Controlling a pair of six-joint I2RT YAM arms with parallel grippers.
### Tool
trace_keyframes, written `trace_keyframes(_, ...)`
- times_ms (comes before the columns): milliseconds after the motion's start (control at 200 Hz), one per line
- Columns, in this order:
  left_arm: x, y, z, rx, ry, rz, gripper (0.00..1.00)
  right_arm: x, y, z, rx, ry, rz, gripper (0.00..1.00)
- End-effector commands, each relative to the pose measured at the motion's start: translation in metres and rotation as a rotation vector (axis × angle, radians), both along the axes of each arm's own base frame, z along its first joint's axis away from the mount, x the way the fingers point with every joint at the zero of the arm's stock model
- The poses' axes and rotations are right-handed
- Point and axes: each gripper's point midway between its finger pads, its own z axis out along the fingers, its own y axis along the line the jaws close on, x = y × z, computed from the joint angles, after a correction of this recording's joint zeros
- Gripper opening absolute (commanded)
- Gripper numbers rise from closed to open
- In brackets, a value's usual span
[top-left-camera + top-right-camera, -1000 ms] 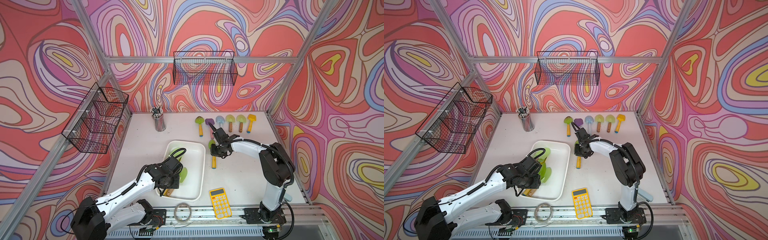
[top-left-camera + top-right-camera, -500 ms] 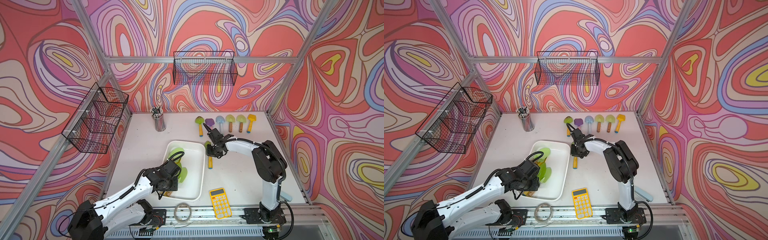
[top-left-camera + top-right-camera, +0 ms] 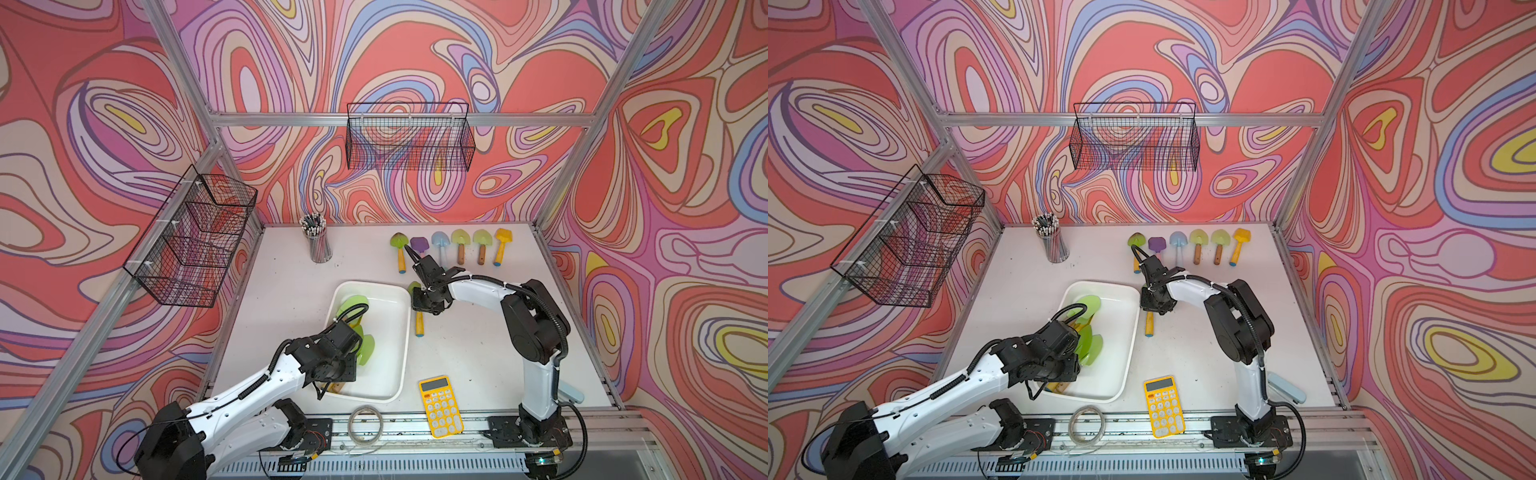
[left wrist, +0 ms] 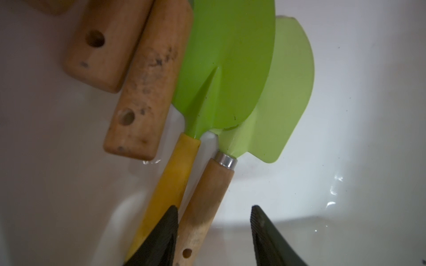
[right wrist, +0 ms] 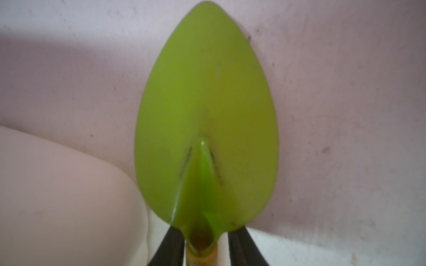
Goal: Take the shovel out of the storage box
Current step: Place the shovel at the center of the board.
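Note:
The white storage box (image 3: pixel 388 361) (image 3: pixel 1115 370) holds several shovels with green blades (image 3: pixel 354 301) (image 3: pixel 1090 301). My left gripper (image 3: pixel 328 388) (image 3: pixel 1054 386) (image 4: pixel 214 230) reaches into its near end, open, fingers astride the wooden handle (image 4: pixel 200 207) of a pale green shovel (image 4: pixel 283 92); one pad touches it. A yellow-handled bright green shovel (image 4: pixel 226 69) overlaps that one. Another green shovel (image 3: pixel 419 324) (image 3: pixel 1149 325) (image 5: pixel 207 115) lies on the table beside the box's right rim. My right gripper (image 3: pixel 420 307) (image 3: pixel 1152 307) (image 5: pixel 206 246) sits over its neck, slightly open, a gap showing on one side.
Several coloured shovels (image 3: pixel 457 245) lie in a row at the back. A pencil cup (image 3: pixel 319 245) stands back left. A yellow calculator (image 3: pixel 440 407) and a wire coil (image 3: pixel 365 419) lie at the front edge. Black wire baskets (image 3: pixel 409 137) (image 3: pixel 195 237) hang on the walls.
The right arm shifted its shovel left to the box's side and its jaws parted off the handle. The left gripper stayed at the near end of the box.

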Motion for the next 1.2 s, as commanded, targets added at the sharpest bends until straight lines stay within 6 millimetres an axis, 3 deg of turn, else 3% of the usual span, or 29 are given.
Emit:
trace_keyframes(0,-0.001,0.004,-0.005,0.023,0.006,0.014,0.55,-0.002,-0.002,0.009,-0.004,-0.013,-0.005,0.34)
trace_keyframes(305,-0.003,0.002,-0.013,0.041,0.047,0.002,0.51,-0.001,-0.017,0.061,-0.020,-0.131,-0.008,0.37)
trace_keyframes(391,-0.005,0.000,-0.015,0.039,0.062,-0.005,0.47,-0.001,-0.024,0.072,-0.025,-0.156,-0.017,0.36)
trace_keyframes(461,-0.007,-0.002,-0.016,0.038,0.073,-0.011,0.45,-0.001,-0.031,0.069,-0.031,-0.152,-0.029,0.36)
trace_keyframes(501,-0.009,-0.002,-0.017,0.039,0.083,-0.014,0.44,0.000,-0.035,0.081,-0.019,-0.179,-0.039,0.35)
trace_keyframes(666,-0.017,-0.010,-0.026,0.029,0.138,-0.040,0.43,0.003,-0.046,0.087,-0.018,-0.201,-0.061,0.35)
trace_keyframes(921,-0.016,-0.031,-0.025,-0.011,0.141,-0.077,0.42,0.002,-0.047,0.087,-0.003,-0.207,-0.061,0.34)
trace_keyframes(1192,-0.029,-0.030,-0.027,0.006,0.188,-0.102,0.42,-0.001,-0.046,0.080,0.015,-0.199,-0.065,0.33)
